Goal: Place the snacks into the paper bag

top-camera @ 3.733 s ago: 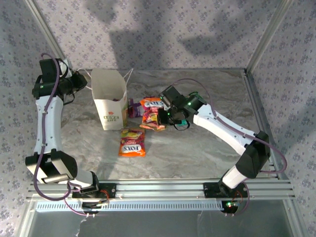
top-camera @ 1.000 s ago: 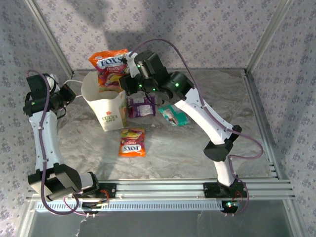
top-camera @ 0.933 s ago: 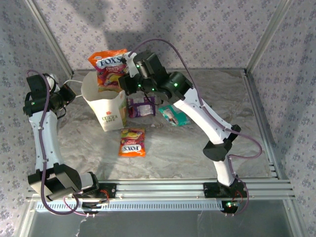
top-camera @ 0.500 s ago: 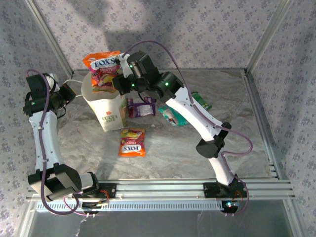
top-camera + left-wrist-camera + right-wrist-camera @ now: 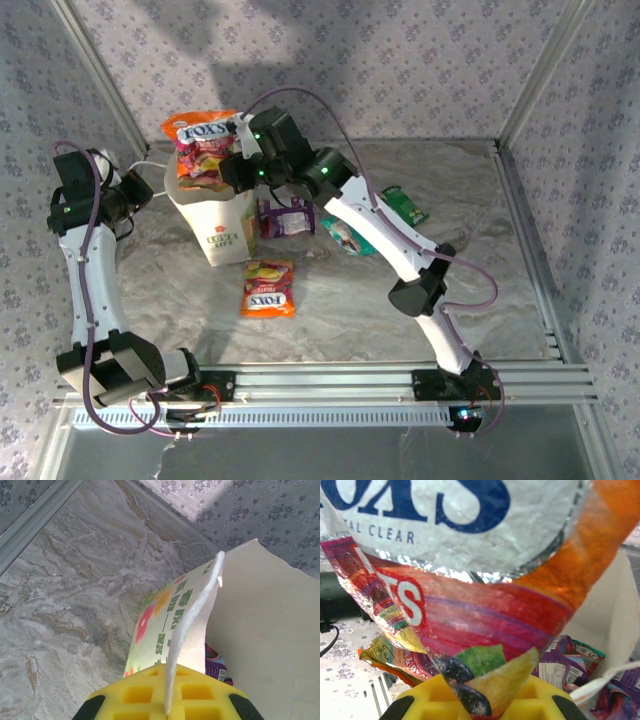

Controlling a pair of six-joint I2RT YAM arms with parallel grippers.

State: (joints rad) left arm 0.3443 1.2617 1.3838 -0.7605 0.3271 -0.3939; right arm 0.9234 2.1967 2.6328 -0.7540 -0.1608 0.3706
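Marbled worktop point(image 5: 350, 300), far-left corner: right hand point(image 5: 232, 152) clenched on FOX'S packet point(image 5: 203, 145) over paper bag point(image 5: 222, 228); left hand point(image 5: 138, 190) pinches cord handle point(image 5: 192, 630). Risk: packet could snag rim, tipping bag.

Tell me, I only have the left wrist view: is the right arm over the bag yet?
Observer: Yes, its jaws hold an orange packet just above the mouth of the bag.
Operator: Anything left on the table?
Observer: A second orange packet in front of the bag, a purple packet beside it, a teal packet and a green packet further right.
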